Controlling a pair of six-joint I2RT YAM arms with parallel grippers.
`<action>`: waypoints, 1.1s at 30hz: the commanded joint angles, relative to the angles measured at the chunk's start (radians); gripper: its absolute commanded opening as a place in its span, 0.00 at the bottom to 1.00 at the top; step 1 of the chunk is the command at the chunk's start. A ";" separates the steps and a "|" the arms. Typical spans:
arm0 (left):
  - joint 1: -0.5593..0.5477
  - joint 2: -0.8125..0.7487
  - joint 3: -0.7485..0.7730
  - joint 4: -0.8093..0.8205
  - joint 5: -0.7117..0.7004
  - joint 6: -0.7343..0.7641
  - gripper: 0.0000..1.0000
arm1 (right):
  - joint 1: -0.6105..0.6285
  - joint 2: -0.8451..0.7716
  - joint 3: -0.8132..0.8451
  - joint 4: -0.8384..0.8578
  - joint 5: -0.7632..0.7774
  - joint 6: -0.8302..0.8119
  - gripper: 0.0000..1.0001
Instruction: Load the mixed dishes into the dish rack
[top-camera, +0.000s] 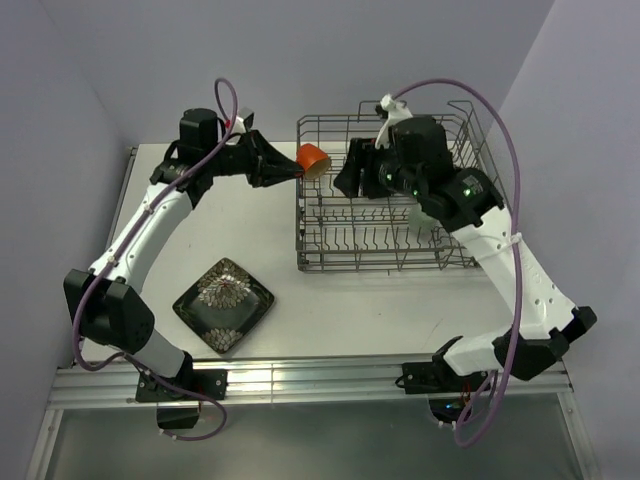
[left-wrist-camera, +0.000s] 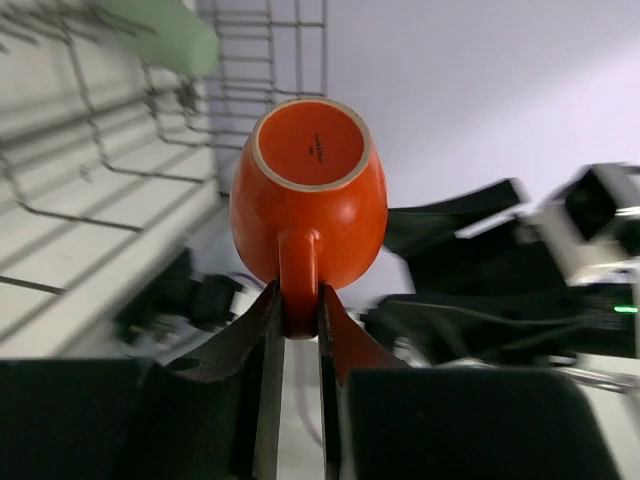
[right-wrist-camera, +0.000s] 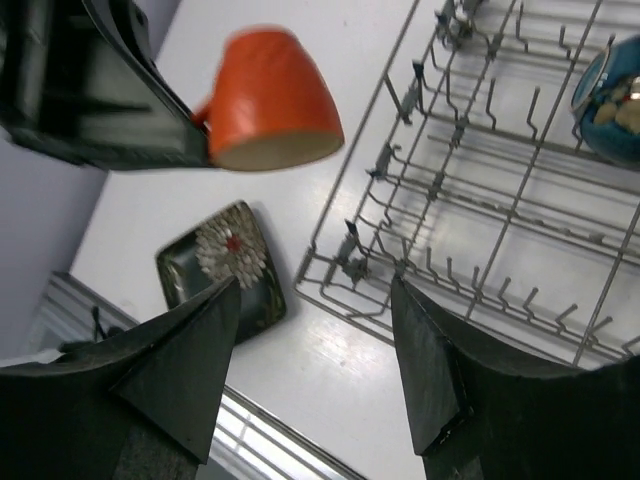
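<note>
Dish rack (top-camera: 380, 266) wire lies just to the right of my left gripper (top-camera: 296, 168), but my right arm is the nearer one. My right gripper (right-wrist-camera: 315, 285) hovers spread wide and empty above the rack. The small orange cup (top-camera: 313, 158) hangs tipped in the air at the rack's left wall, its body pointing away from my left fingers, which are clamped narrow on its handle (left-wrist-camera: 299, 270).

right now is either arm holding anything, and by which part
The left end effector holds the small orange cup by its handle. The right end effector is open, holding nothing.
</note>
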 joint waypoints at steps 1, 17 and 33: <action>-0.014 -0.005 0.117 -0.287 -0.121 0.423 0.00 | 0.006 0.076 0.223 -0.194 0.028 0.074 0.69; -0.233 -0.106 0.102 -0.425 -0.370 1.009 0.00 | -0.014 0.242 0.419 -0.371 -0.193 0.072 0.85; -0.307 -0.191 0.037 -0.484 -0.324 1.171 0.00 | -0.014 0.148 0.228 -0.312 -0.365 -0.009 0.84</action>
